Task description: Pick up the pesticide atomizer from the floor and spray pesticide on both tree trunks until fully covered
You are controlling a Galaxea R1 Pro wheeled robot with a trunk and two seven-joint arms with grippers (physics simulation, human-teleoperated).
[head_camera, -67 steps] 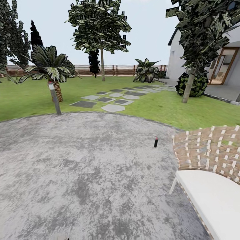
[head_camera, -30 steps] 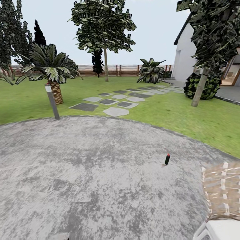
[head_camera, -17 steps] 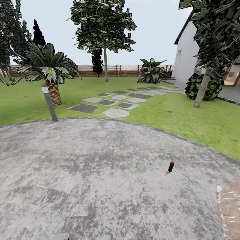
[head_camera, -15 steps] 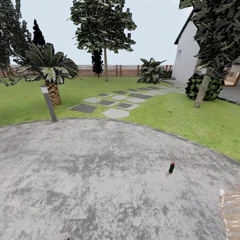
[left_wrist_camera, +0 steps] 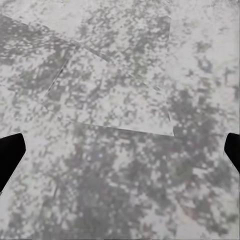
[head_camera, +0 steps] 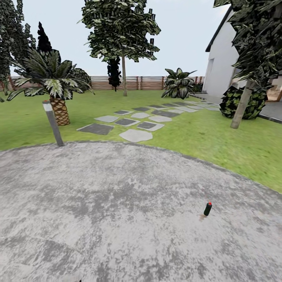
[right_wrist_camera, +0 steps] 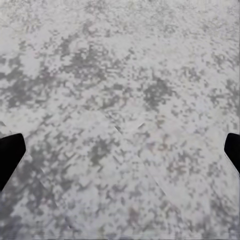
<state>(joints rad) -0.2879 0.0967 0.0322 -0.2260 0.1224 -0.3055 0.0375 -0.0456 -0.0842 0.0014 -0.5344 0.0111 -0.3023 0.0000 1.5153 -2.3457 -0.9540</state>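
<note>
Tools: left tool (left_wrist_camera: 120, 150) and right tool (right_wrist_camera: 120, 150) both spread wide, empty, over grey paving (head_camera: 117, 203). Pesticide atomizer (head_camera: 207, 209) upright on paving, ahead-right, well apart. Woven chair gone from head view since earlier; atomizer now lower in view.

Atomizer (head_camera: 207, 209) on paving (head_camera: 117, 203), lawn (head_camera: 203, 133) behind
</note>
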